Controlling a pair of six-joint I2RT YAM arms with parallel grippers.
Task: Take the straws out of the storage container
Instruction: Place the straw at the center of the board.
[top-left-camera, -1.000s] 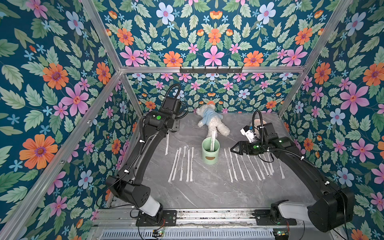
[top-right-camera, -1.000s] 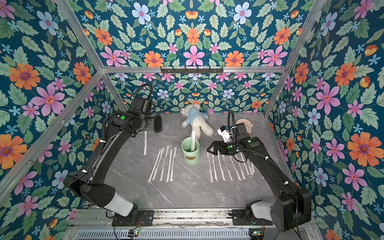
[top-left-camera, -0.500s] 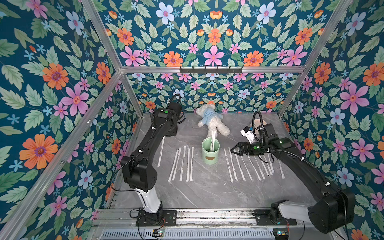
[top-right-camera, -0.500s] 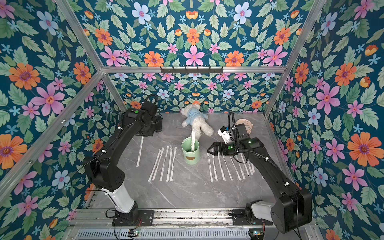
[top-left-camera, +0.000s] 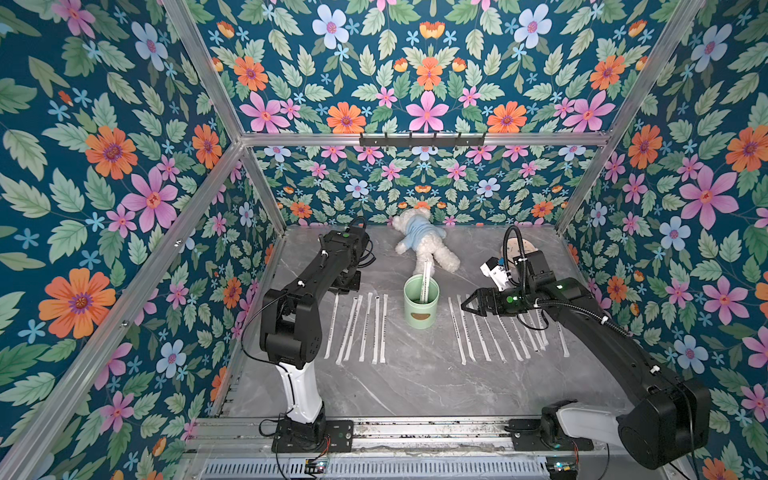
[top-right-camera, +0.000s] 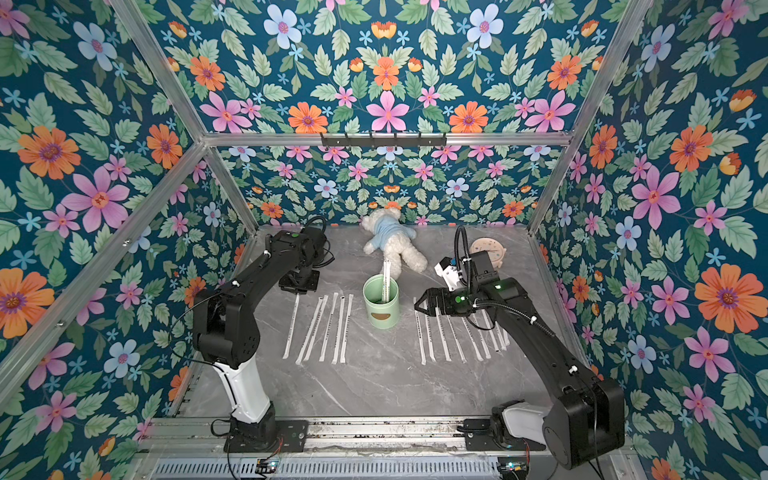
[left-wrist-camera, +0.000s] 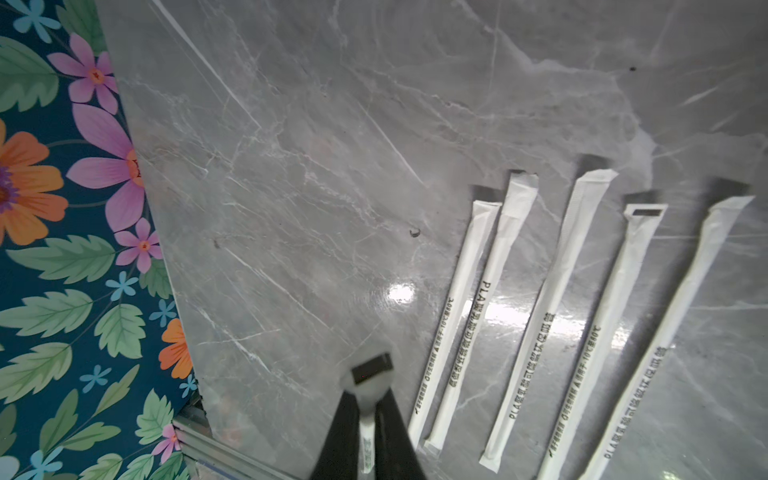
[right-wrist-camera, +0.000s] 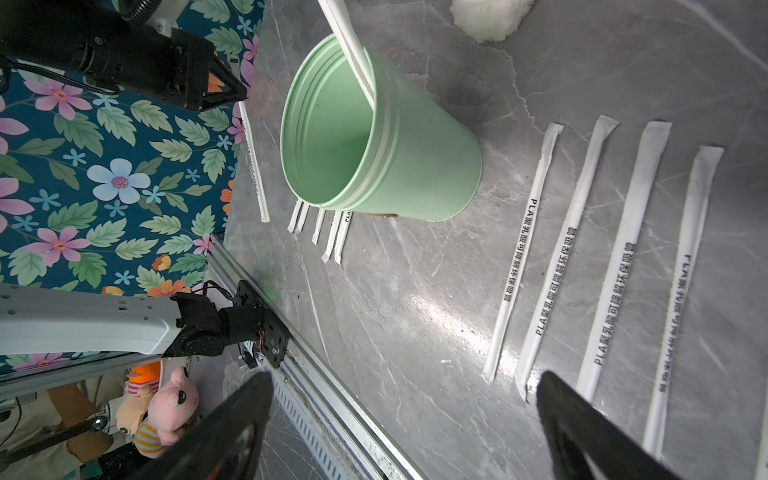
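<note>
1. Top views: a mint-green cylindrical cup (top-left-camera: 421, 309) with a brown oval mark is seen standing upright near the middle of a grey marble-patterned table (top-left-camera: 415, 386). Clock directions are taken from this cup, with 12 o'clock toward the back wall.
2. Long white paper-wrapped straws (top-left-camera: 424, 278) are seen standing in the cup, leaned against its rim at 12 o'clock. Two are made out in the right wrist view.
3. At 9 o'clock, five more straws are laid side by side on the table, with dark print along them.
4. At 3 o'clock, a longer row of straws is laid out, partly hidden under the right arm.
5. The left gripper (left-wrist-camera: 368, 395) is closed on the end of one further straw, which is pinched between its black fingers. That straw is stretched toward 6 o'clock along the outer edge of the 9 o'clock row. Its pinched end is held up off the table.
6. The right gripper (right-wrist-camera: 405, 376) is spread wide with nothing between its fingers. It is held at 3 o'clock, near the cup but apart from it.
7. A white plush bear (top-left-camera: 422, 245) in a pale blue top is laid at 12 o'clock.
8. A round pinkish clock (top-right-camera: 488, 249) is seen at 2 o'clock, partly hidden by the right arm.
</note>
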